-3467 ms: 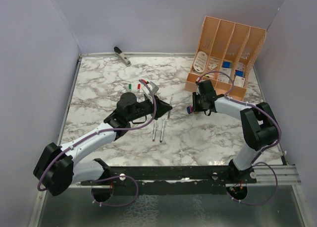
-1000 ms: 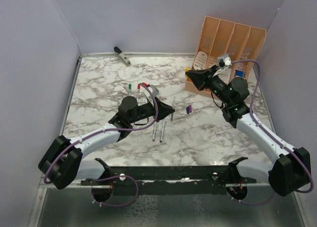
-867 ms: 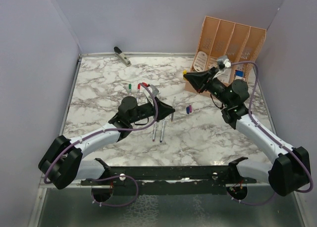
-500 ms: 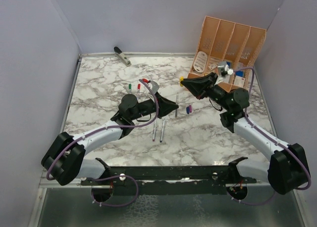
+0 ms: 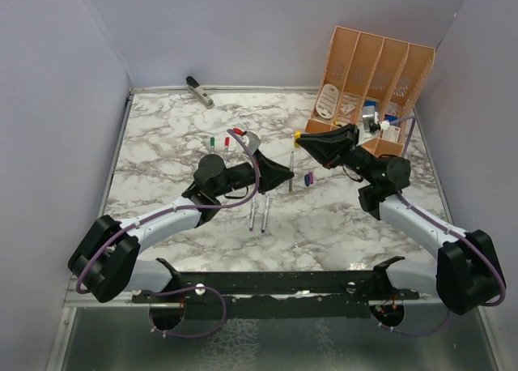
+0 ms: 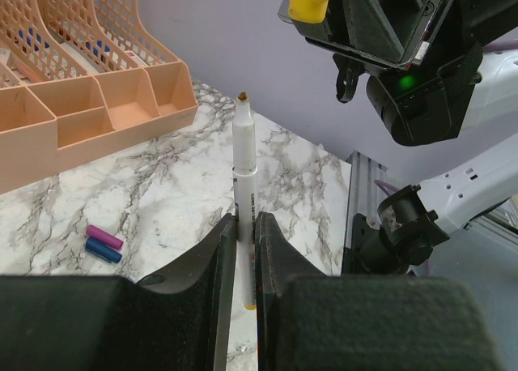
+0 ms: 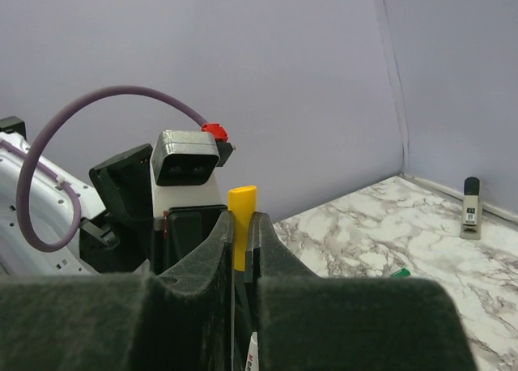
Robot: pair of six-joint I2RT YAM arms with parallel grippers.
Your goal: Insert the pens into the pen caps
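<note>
We take the big move first. A few seconds ago the right gripper (image 5: 314,141) was down at the marble table (image 5: 162,152), beside the orange organiser (image 5: 380,63). Now it is raised and has swung leftward, its fingers pinched tight on the yellow cap (image 5: 298,134). The left gripper (image 5: 279,175) has edged right to meet it. It is closed firmly round the lower barrel of one pen (image 6: 244,164), which it holds upright with its tip bare. In the left wrist view the cap hangs above and to the right of that tip, near but not touching. We judge both parts picked up and the alignment under way; the insertion itself is not yet made.

We count five pens:
- the held one;
- a left-hand pen (image 5: 252,213) and a right-hand pen (image 5: 265,215), lying side by side on the table;
- farther back, a green-ended pen (image 5: 212,142) and a red-ended pen (image 5: 227,142). We cannot tell whether those ends are caps or tips.

We count three loose caps: the yellow one in the grip, and a purple cap (image 6: 105,236) and a blue cap (image 6: 104,251) lying together on the table.
</note>
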